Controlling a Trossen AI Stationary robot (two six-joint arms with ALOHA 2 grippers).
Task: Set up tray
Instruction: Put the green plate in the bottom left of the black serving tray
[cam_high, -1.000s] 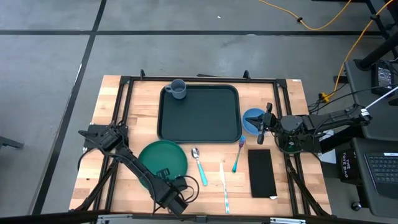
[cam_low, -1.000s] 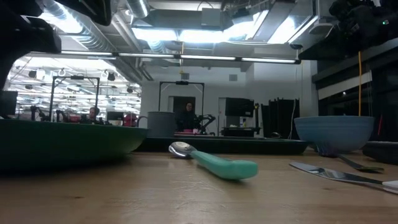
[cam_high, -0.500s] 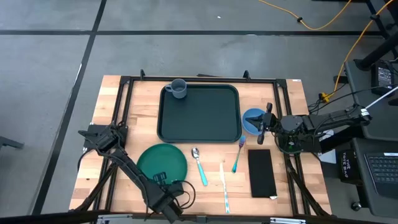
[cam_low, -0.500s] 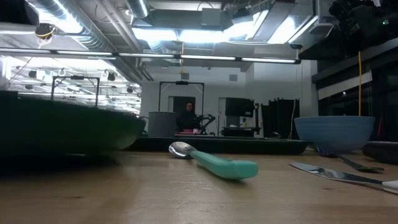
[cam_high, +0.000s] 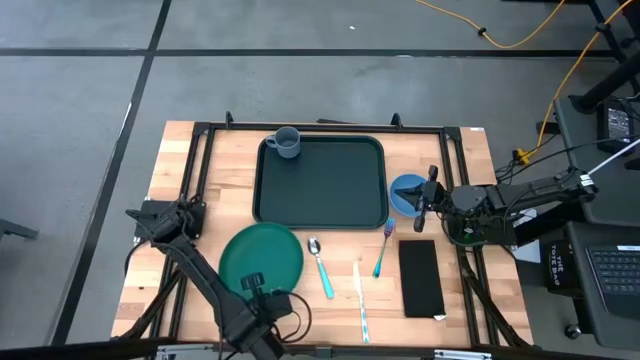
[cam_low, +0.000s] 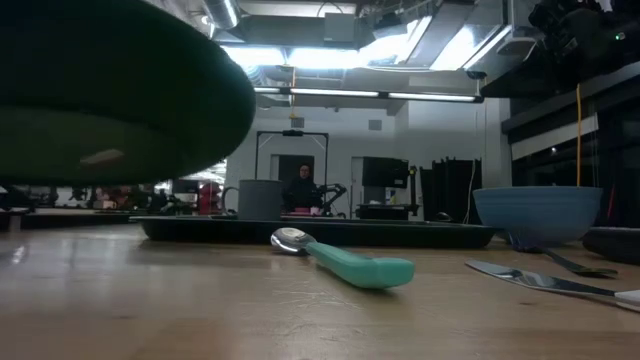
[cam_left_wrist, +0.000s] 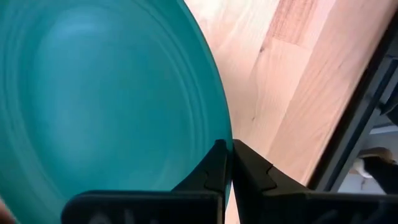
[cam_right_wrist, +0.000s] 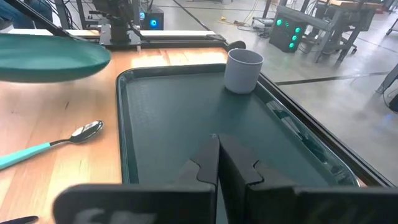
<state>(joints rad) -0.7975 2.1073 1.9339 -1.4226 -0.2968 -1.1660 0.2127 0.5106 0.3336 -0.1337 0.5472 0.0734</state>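
Gripping the round glossy green plate (cam_high: 262, 258) by its rim, left hand (cam_high: 252, 289) pinched shut, raised-rim rectangular tray (cam_high: 320, 183) beyond

green plate (cam_high: 262, 256), dark green tray (cam_high: 320, 182).

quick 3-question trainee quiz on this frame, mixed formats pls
1. True or false: the green plate rests flat on the table.
2. What already stands in a corner of the tray? A) bowl B) cup C) fork
3. Which hand grips the plate?

Key:
1. False: the low view shows it lifted.
2. B, the cup.
3. The left hand, shut on its rim; the right hand waits shut by the blue bowl.
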